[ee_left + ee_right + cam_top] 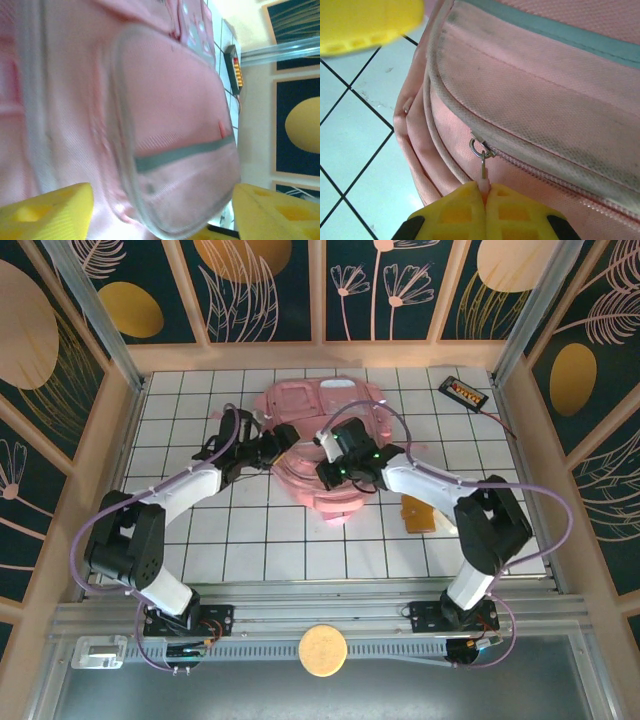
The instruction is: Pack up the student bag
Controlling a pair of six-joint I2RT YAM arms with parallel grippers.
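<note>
Right wrist close-up: right tool (486, 187) clamped on zipper pull (483, 167) of student bag (545, 75) | left wrist: left tool (162, 210) spread wide before bag's front pocket (175, 125).

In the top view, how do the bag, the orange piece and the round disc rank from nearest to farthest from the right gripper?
1. Bag, centre: the right gripper is shut on its zipper pull.
2. Orange piece, right, beside the right forearm.
3. Disc, near rail, between the arm bases.
</note>
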